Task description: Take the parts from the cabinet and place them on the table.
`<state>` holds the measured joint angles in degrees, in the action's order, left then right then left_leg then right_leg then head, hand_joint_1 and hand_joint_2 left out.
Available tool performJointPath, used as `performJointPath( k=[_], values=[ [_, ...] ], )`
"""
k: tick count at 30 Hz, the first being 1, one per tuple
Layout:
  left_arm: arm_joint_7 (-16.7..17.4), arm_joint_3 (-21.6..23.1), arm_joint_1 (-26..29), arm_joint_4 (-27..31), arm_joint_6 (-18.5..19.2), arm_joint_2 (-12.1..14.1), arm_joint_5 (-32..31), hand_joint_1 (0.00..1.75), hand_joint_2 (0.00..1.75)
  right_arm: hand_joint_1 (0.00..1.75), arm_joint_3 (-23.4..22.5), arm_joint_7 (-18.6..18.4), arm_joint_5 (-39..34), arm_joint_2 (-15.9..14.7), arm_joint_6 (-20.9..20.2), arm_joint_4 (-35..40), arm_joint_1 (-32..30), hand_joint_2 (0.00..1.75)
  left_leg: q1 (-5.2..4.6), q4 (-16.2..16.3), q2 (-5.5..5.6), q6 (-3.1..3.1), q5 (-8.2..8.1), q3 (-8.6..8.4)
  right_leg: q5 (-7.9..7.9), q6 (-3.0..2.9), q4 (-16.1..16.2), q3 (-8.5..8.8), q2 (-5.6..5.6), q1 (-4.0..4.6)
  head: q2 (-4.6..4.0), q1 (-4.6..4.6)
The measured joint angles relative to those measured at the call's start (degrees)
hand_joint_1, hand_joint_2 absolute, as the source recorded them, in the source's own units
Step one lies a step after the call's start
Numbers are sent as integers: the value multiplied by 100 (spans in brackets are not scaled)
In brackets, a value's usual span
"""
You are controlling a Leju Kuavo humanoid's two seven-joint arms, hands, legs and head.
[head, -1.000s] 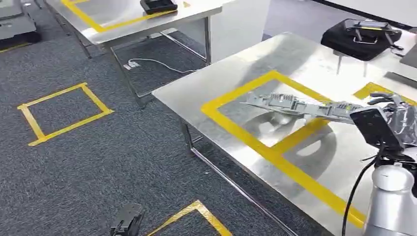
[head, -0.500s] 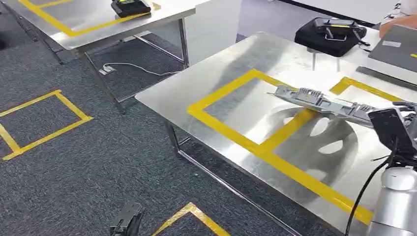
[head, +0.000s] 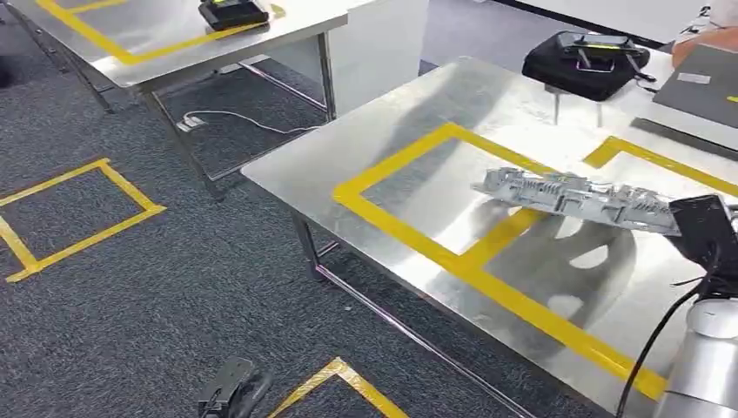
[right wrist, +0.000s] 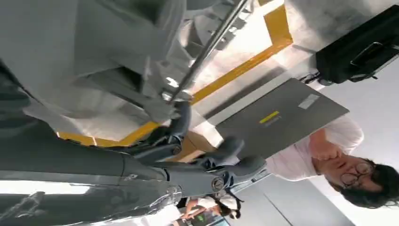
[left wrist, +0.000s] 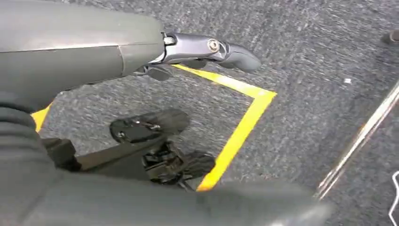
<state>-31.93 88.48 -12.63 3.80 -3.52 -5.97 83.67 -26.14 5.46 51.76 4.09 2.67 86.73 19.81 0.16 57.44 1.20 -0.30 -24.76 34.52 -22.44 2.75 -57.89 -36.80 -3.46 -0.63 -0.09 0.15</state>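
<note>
The right hand (right wrist: 188,141) is gripping 1 round grey wheel cover (head: 579,197) by its rim, with its dark fingers (right wrist: 181,120) curling around the part's edge in the right wrist view. In the head view the part is stretching out leftward from the right arm at the right edge, hanging tilted just above the steel table (head: 400,131); whether it is touching the surface cannot be told. It is held over the yellow tape outline (head: 409,231), with its far edge over the left taped rectangle and its shadow falling on the table beneath it. The left hand (left wrist: 155,141) is hanging low beside the robot over grey carpet (head: 174,287), holding nothing, with its fingers apart. A black case (head: 585,63) is sitting at the far edge of the table. A person in a white top (right wrist: 324,150) is standing beyond the table, behind a grey laptop (right wrist: 277,117). A 2nd steel table (head: 165,48) is standing farther off to the left.
</note>
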Motion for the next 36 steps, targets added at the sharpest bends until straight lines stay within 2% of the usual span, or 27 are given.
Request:
performJointPath(
  k=[5,20,26,27,29,33,36],
  values=[
    [13,0,0,0,-37,2,87,0,0,0,-96,0,-112,0,-6,-72,-2,0,0,-1,0,-4,5,0,0,-1,-22,-12,-1,0,0,-2],
    [77,7,-32,0,-138,0,197,0,0,0,-498,-199,-794,24,-411,-179,-14,0,0,-1,1,-7,8,2,-1,-3,-29,-15,1,0,0,-2],
    [77,7,-60,0,-162,0,162,0,0,0,-605,-527,-809,-18,-779,-315,-4,0,0,-1,0,-9,9,1,-1,-3,-29,-16,-2,0,-2,-2],
    [77,7,-65,0,-164,2,162,0,0,0,-601,-661,-822,-88,-1000,-407,18,0,0,-1,0,-9,9,1,-1,-3,-29,-15,-2,0,0,-2],
    [77,7,-74,0,-166,9,155,0,0,0,-512,-795,-844,-429,-1464,-837,91,0,0,-1,0,-9,10,2,-1,-3,-29,-13,0,0,-2,0],
    [77,7,-84,0,-166,35,144,0,0,0,-258,-828,-914,-1111,-1582,-1736,304,0,-7,-1,1,-3,13,1,5,5,-28,-11,3,-6,0,0],
    [77,7,-88,0,-166,48,138,0,0,0,-205,-948,-940,-1353,-1497,-2015,406,0,-7,-1,1,-2,14,0,9,10,-28,-10,4,-6,0,-2]
  ],
)
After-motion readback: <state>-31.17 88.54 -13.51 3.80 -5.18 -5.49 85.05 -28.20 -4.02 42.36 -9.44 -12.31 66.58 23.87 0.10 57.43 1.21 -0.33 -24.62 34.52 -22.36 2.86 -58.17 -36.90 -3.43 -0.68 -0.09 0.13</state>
